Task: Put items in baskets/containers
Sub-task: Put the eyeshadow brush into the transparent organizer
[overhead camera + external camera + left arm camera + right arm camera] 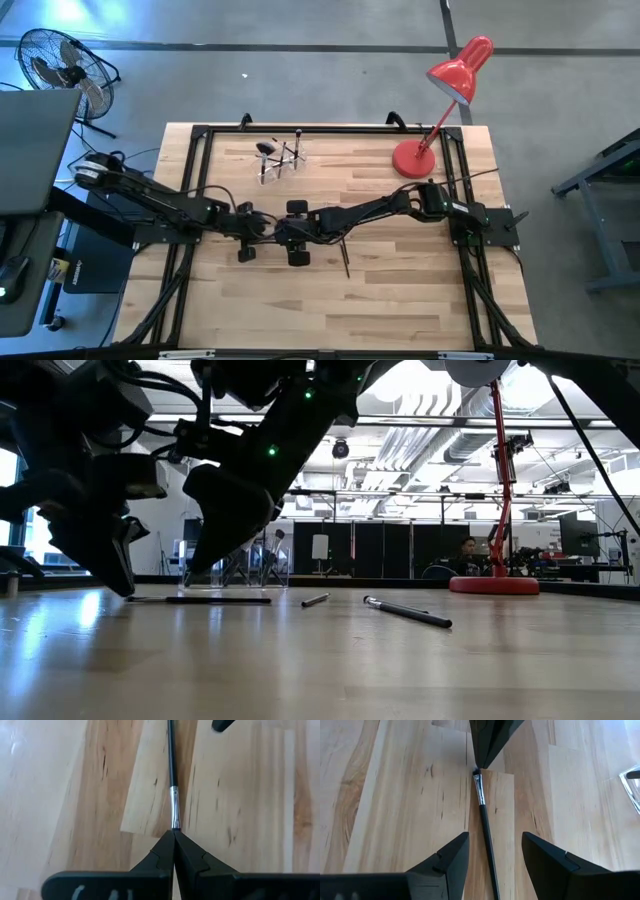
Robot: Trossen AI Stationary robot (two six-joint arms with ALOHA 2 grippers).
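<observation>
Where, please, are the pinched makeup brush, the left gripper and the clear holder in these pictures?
makeup brush [175, 805]: left wrist view, on its silver ferrule.
left gripper [173, 834]: left wrist view, at its closed fingertips.
clear holder [283, 160]: high view, on its body among standing brushes.

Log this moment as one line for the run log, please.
left gripper: fingers shut on brush tip, on table | right gripper: fingers open, straddling same brush | clear holder: far side, some brushes already in
</observation>
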